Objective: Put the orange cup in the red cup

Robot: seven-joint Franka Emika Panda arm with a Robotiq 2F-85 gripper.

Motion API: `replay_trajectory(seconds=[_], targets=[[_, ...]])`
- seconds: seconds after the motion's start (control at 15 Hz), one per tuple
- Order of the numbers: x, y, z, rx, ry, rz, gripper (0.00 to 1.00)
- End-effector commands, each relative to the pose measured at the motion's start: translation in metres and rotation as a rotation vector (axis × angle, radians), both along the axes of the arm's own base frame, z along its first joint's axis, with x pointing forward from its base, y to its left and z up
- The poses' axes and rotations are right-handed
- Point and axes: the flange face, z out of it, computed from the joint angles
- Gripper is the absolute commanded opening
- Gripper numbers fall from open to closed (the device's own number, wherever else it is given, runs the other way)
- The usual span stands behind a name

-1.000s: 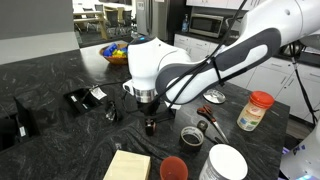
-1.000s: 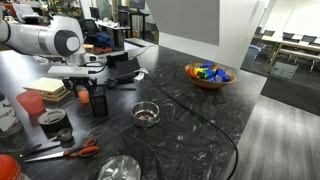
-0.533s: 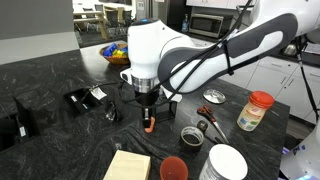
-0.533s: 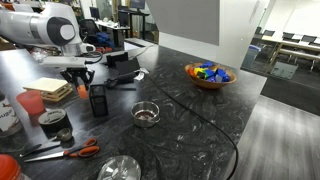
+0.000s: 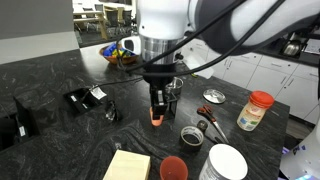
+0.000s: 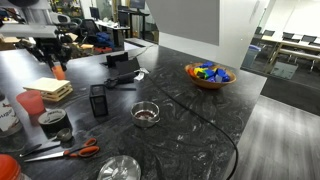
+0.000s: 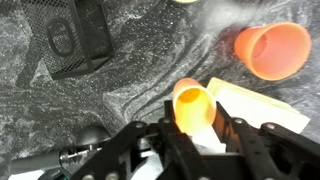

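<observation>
surface: a black worktop [image 5: 60, 75] with grey marbled veining and a glossy finish. room: a kitchen-type space with white cabinets and a microwave [image 5: 207, 24] behind in an exterior view, and an open office area with desks and glazing in an exterior view [image 6: 290, 45].

the orange cup [image 5: 157, 119] is held in the air, clear of the worktop, above and behind the red cup [image 5: 173, 168] and just in front of a black mesh holder [image 5: 172, 93]. the gripper [image 5: 157, 111] hangs straight down and pinches it, fingers pressed on opposite sides of the wall.

orientation: in the wrist view the orange cup [image 7: 192, 105] shows its open mouth to the camera, so it stands upright, mouth up, long axis vertical. the red cup [image 7: 272, 50] also shows an open round mouth, apart from the held cup.

materials and shapes: the orange cup is smooth plastic, small and slightly tapered. the red cup is round, wider, and smooth. a pale rectangular block [image 5: 128, 166] lies just beside the red cup. a dark grey roll of tape [image 5: 190, 135], a large white tub [image 5: 228, 163] and a clear jar with an orange-red lid [image 5: 256, 110] stand nearby.
</observation>
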Motion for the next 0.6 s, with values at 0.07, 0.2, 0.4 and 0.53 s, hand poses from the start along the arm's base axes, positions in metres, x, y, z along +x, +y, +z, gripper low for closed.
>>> replay_trajectory(seconds=[0.07, 0.2, 0.4, 0.53], targets=[[-0.051, 0.022, 0.043, 0.088, 0.005, 0.073, 0.15], [-0.071, 0.03, 0.042, 0.116, 0.034, 0.082, 0.15], [-0.091, 0.038, 0.02, 0.112, 0.055, 0.105, 0.15], [-0.099, 0.044, -0.002, 0.105, 0.079, 0.119, 0.15]])
